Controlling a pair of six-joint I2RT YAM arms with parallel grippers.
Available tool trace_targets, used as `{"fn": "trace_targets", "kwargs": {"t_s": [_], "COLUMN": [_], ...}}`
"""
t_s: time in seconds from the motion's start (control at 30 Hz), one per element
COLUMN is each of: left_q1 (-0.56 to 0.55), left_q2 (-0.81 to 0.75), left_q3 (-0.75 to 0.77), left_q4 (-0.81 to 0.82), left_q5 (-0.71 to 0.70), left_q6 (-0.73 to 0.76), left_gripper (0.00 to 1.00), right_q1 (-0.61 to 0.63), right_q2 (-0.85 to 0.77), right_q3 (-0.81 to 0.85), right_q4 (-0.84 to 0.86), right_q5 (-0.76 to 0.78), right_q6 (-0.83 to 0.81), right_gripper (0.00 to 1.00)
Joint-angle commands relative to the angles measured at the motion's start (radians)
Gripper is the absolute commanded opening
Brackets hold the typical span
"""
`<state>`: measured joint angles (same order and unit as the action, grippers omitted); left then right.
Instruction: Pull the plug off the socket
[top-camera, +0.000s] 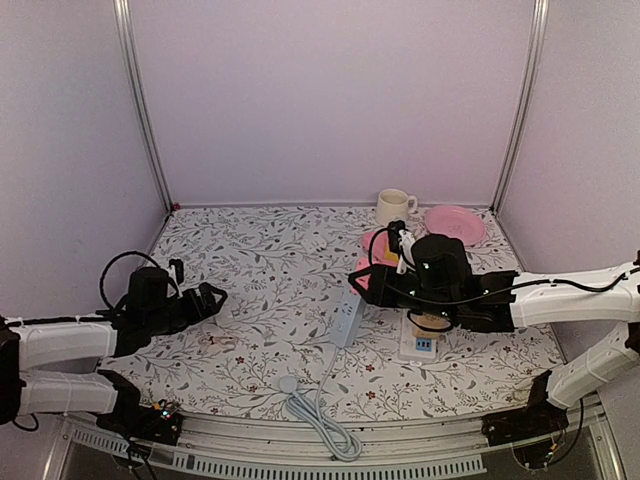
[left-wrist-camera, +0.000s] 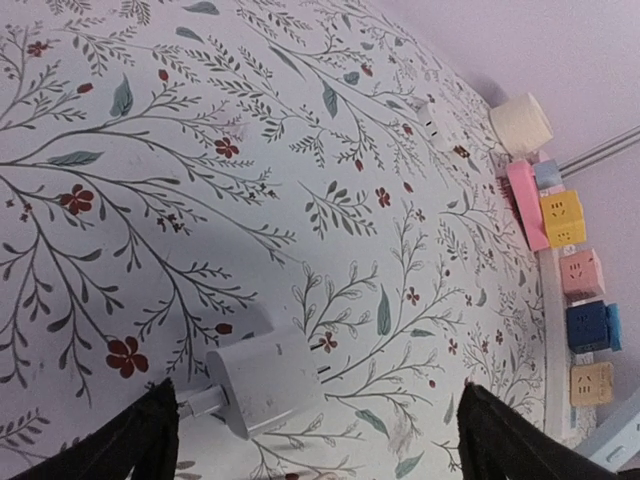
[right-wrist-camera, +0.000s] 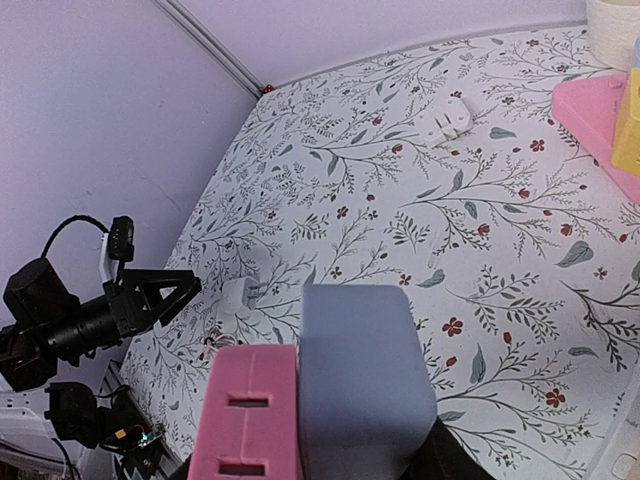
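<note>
A white plug lies loose on the flowered table, its two prongs bare and a short stub at its back. My left gripper hovers over it, open wide, with one dark finger on each side and neither touching it. The right wrist view shows the same plug just past the left gripper. My right gripper is shut on the socket, a grey-blue cube joined to a pink cube with two slots. It holds them above the table's middle.
A pale power strip is held up by my right gripper, its coiled cable at the near edge. A second strip carries coloured cube sockets. At the back stand a cream mug and a pink plate. A small white adapter lies alone.
</note>
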<state>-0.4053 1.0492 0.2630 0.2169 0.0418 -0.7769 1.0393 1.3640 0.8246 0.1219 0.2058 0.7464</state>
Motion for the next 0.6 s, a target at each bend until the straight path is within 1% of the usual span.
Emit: {"fn": "trace_targets", "kwargs": {"t_s": [0.0, 0.13, 0.23, 0.4, 0.57], "left_q1": [0.005, -0.011, -0.069, -0.242, -0.414], "left_q2": [-0.106, -0.204, -0.238, -0.197, -0.1], "left_q3": [0.029, 0.037, 0.063, 0.131, 0.163], "left_q4": [-0.13, -0.162, -0.172, -0.147, -0.031], "left_q5": [-0.09, -0.069, -0.047, -0.051, -0.034], "left_q6": [0.014, 0.041, 0.066, 0.087, 0.101], "left_gripper": [0.97, 0.97, 0.97, 0.97, 0.97], "right_q1": [0.003, 0.002, 0.002, 0.002, 0.002], "right_q2": [-0.038, -0.044, -0.045, -0.043, -0.051], "right_q3": [-0.007, -0.01, -0.013, -0.015, -0.027], "right_q4": [0.049, 0.056, 0.067, 0.084, 0.115], "right_q5": [-0.032, -0.04, -0.047, -0.062, -0.093], "right_q6": [0.013, 0.014, 0.018, 0.022, 0.022], "right_gripper": [0.03, 0.03, 0.03, 0.03, 0.03]}}
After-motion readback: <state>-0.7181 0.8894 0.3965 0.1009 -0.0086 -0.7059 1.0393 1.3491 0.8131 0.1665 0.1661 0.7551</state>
